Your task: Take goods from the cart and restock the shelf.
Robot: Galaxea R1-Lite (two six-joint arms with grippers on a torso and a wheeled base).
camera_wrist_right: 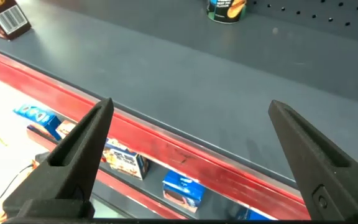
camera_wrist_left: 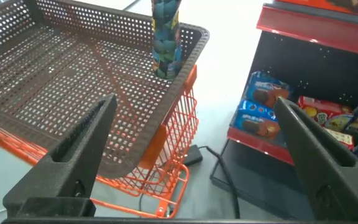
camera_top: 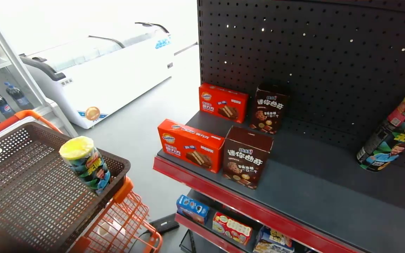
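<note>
Head view: we see the chip can (camera_top: 84, 163) upright in the basket (camera_top: 23, 175) beside the shelf (camera_top: 311, 196), long axis near vertical, lid up. Left wrist view: our left gripper (camera_wrist_left: 194, 106) gapes wide beside the shelf. Right wrist view: our right gripper (camera_wrist_right: 191, 107) gapes wide over it.

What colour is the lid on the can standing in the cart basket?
Yellow; the lid shows best in the head view.
</note>
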